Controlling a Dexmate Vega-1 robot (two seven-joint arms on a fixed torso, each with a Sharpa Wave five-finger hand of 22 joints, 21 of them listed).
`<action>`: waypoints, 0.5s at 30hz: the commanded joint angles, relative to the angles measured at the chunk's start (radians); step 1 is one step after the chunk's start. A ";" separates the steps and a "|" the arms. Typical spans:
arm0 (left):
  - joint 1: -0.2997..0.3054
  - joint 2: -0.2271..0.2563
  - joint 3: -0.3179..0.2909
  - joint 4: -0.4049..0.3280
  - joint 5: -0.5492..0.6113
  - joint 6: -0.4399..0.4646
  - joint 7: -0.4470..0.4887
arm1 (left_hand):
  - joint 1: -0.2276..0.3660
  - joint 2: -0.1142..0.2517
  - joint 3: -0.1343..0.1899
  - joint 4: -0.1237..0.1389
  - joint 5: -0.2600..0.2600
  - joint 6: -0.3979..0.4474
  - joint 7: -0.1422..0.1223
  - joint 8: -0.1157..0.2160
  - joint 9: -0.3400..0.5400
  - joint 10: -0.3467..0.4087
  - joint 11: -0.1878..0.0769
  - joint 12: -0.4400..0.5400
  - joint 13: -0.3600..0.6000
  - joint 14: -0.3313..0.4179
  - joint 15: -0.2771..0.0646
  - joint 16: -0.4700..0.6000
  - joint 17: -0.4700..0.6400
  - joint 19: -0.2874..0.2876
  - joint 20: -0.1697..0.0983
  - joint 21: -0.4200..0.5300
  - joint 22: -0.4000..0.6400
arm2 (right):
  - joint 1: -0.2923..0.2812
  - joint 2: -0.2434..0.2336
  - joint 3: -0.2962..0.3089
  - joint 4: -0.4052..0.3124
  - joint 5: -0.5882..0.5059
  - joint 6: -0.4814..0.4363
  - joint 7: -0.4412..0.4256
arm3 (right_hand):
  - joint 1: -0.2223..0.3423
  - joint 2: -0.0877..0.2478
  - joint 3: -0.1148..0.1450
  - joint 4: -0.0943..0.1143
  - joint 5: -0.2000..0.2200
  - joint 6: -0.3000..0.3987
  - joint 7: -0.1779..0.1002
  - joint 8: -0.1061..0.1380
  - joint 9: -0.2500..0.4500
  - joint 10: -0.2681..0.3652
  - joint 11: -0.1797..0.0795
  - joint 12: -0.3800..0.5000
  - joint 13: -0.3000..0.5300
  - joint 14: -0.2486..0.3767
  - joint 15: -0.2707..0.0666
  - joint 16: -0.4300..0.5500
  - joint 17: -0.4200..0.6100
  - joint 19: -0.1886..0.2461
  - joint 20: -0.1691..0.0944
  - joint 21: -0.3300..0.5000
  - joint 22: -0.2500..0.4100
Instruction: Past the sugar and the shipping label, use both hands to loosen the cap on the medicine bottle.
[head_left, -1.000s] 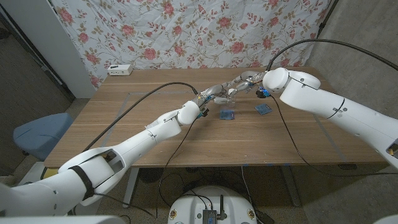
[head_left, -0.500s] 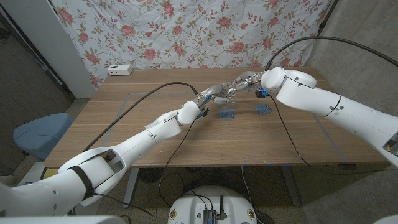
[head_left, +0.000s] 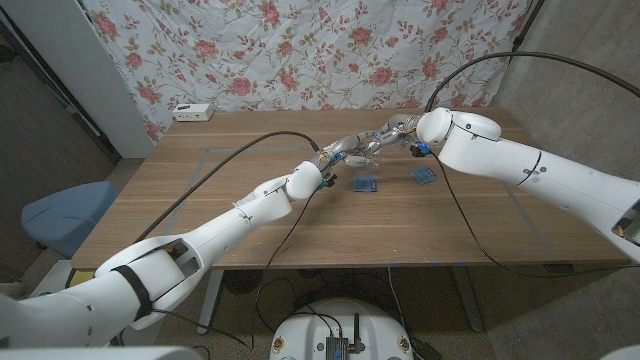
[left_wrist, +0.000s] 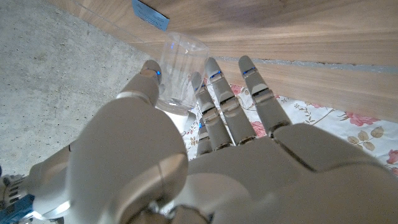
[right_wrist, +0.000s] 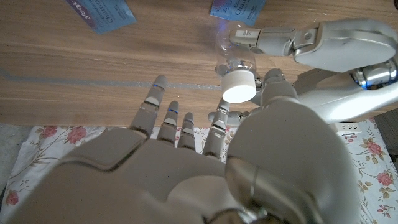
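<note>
Held up beyond the blue packets (head_left: 367, 183) on the table (head_left: 200, 180), the clear, light, likely slippery medicine bottle (left_wrist: 179, 68) is pinched by the left hand (left_wrist: 205, 137) while the right hand (right_wrist: 205, 162), fingers apart, reaches its white cap (right_wrist: 239, 85).

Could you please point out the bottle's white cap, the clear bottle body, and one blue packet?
cap (right_wrist: 239, 86), right wrist view, its flat white top.
bottle (left_wrist: 180, 67), left wrist view, its clear side wall.
blue packet (head_left: 365, 184), head view, its middle.

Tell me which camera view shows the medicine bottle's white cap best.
The right wrist view: the white cap faces the camera, bright and round, beside the right hand. The left wrist view shows the clear bottle between the left hand's fingers; the cap is unclear there. The head view is too small to tell.
</note>
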 joint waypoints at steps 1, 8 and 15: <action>-0.002 -0.003 0.003 0.002 0.000 0.006 -0.002 | 0.004 0.011 0.007 -0.002 0.008 0.005 -0.004 0.004 0.002 0.023 -0.017 0.006 0.006 -0.001 -0.038 0.005 0.001 -0.004 -0.001 0.002 0.002 | 0.020 0.003 -0.031 0.001 -0.012 -0.036 -0.012 | 0.006 0.005 -0.001 -0.007 0.011 0.016 0.006 0.010 0.006 0.006 0.008 0.007 0.000 0.008 0.009 0.006 -0.002 0.009 0.001 0.007 0.003; -0.002 -0.003 0.004 0.001 0.001 0.006 -0.001 | 0.004 0.010 0.007 -0.002 0.008 0.005 -0.004 0.004 0.002 0.025 -0.016 0.006 0.006 -0.002 -0.040 0.005 0.001 -0.004 -0.001 0.001 0.002 | 0.019 0.007 -0.036 -0.003 -0.013 -0.056 -0.034 | 0.024 0.013 0.007 -0.023 0.018 0.051 0.003 0.026 0.011 0.023 0.011 0.012 0.001 0.024 0.009 0.010 -0.005 0.019 0.000 0.010 0.003; -0.001 -0.001 0.003 -0.002 0.000 0.007 -0.002 | 0.003 0.010 0.007 -0.002 0.008 0.005 -0.004 0.004 0.002 0.024 -0.017 0.006 0.006 -0.001 -0.040 0.006 0.001 -0.005 -0.001 0.001 0.002 | 0.017 0.009 -0.038 -0.006 -0.009 -0.061 -0.052 | 0.037 0.018 0.011 -0.035 0.022 0.087 0.005 0.045 0.019 0.033 0.010 0.014 0.001 0.034 0.002 0.014 -0.007 0.028 -0.001 0.012 0.003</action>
